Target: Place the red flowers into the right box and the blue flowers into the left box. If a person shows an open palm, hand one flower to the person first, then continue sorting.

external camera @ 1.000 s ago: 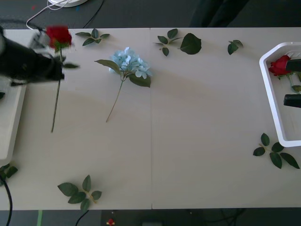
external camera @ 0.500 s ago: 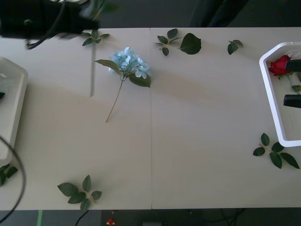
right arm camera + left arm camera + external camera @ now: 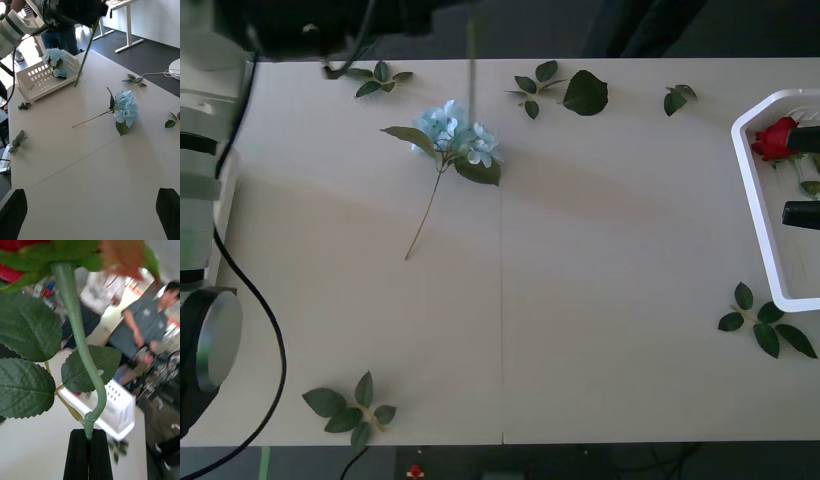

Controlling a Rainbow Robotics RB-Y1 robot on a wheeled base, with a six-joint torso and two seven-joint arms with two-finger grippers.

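Left end effector (image 3: 89, 453) clamped a red rose's stem (image 3: 77, 333), lifted above the desk's (image 3: 580, 280) far left edge.

The right end effector (image 3: 90, 213) stood wide apart over the right box (image 3: 755, 215), where another red rose (image 3: 774, 137) lay. One blue flower (image 3: 452, 137) lay on the desk; two more (image 3: 55, 57) sat in the left box (image 3: 45, 78).

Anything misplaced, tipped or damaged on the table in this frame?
Nothing looks damaged. One blue flower lies unsorted on the table amid loose leaf sprigs. The left gripper, raised beyond the table's far edge, pinches a red rose by its stem; the right gripper is open over the right box.
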